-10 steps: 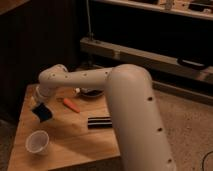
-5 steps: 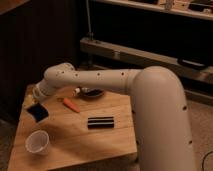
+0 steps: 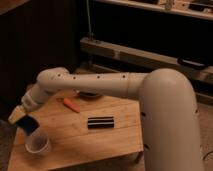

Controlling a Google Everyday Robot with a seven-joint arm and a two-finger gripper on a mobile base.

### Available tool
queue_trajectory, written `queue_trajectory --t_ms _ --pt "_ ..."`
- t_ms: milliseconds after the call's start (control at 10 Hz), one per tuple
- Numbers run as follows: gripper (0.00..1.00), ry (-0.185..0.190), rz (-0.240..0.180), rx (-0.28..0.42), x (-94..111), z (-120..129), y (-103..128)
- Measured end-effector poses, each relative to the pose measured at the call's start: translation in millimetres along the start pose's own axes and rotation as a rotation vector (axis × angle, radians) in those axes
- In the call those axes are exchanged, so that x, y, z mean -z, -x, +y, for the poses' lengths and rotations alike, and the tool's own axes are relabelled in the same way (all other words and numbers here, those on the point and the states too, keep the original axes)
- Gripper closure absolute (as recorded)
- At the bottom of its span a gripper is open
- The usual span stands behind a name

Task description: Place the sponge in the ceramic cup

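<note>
- Holding the sponge (image 3: 28, 124), the gripper (image 3: 22, 118) hangs at the table's near left corner; its jaws look clamped on the block's upper edge, as far as the dim view allows.
- The sponge, a small dark blue block, hangs just above and slightly to the left of the ceramic cup (image 3: 38, 144). It seems clear of the rim, and it is not inside the cup.
- By my judgement the sponge is light, soft and squashy. A grip across its short sides suits it, and it should spring back when let go. Being about as wide as the cup's mouth, it may catch on the rim or sit perched instead of dropping in.
- The cup stands upright on the table, white with a pale inside. It looks light and breakable, and a nudge from the sponge or gripper could tip or slide it.
- The white arm (image 3: 100, 82) reaches from the large body on the right across the table's far side.
- Well away from the cup lie an orange carrot-shaped thing (image 3: 71, 105) and a black bar (image 3: 101, 122); a dark bowl (image 3: 91, 94) sits partly hidden behind the arm.
- The wooden table (image 3: 100, 145) is pale, planked and flat, probably with little grip for the cup's base.
- Beyond it the room is dim, with dark shelving (image 3: 150, 56) along the back.
</note>
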State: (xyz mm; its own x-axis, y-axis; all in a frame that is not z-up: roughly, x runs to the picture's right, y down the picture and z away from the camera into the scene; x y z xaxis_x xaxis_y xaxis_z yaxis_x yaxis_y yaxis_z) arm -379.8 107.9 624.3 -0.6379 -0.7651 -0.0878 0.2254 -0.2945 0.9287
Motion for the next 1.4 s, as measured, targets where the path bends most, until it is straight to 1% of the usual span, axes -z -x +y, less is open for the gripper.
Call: queue_trajectory --t_ms 200,300,500,800,1000,1200,1400 --pt "0.47 -0.022 -0.037 0.034 1 -23 16" --pt "0.47 -0.019 -0.047 0.040 5 -27 23" --pt "0.47 -0.013 -0.066 0.041 1 -31 33" --pt "0.47 -0.010 -0.053 0.045 -3 -28 42" --pt "0.47 -0.015 -0.036 0.080 -6 -29 43" --pt "0.47 -0.036 -0.008 0.128 -7 -30 44" --pt "0.47 -0.058 0.007 0.166 -7 -32 45"
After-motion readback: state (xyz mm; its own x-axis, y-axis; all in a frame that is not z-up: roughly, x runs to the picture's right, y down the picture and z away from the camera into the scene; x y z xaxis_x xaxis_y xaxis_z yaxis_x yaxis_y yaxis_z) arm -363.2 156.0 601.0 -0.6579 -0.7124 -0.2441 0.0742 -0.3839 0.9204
